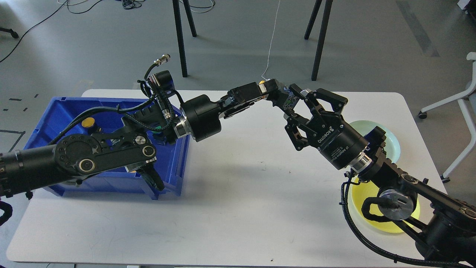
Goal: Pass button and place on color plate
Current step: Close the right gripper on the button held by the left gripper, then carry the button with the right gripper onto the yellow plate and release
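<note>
Both grippers meet over the table's [238, 193] far edge: L gripper [264, 90] clamped on the button [262, 83]. R gripper [284, 98] fingers apart at it. Bin [55, 123] left, 2 plates [394, 143] right.

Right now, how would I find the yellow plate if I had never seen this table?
Start at the white table and look to its right end, opposite the blue bin. Two plates sit there under the right arm. The yellow plate is nearer the front edge; the pale green plate lies behind it.
</note>
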You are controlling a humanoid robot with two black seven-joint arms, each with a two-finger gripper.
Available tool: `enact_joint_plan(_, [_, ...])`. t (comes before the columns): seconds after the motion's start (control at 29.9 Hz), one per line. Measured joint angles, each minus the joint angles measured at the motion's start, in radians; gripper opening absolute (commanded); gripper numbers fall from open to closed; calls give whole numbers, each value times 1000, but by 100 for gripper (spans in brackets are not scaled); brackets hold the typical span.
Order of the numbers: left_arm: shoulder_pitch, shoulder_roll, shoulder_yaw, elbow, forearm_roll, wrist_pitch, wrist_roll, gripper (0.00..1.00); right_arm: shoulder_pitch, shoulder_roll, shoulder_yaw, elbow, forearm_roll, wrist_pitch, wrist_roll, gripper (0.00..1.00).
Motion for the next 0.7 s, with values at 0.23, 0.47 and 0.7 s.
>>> enact_joint_plan(0.23, [3,2,-23,0,-15,-10,0,87,-11,-5,5,-2,1,-16,0,0])
enact_joint_plan(0.47, [6,1,-29,2,-15,-18,0,88,-143,-21,120,4,8,-26,0,0])
enact_joint_plan(0.7, [7,2,-30,2,-16,-16,0,88,-528,-29,430,43,53,-265,-77,0])
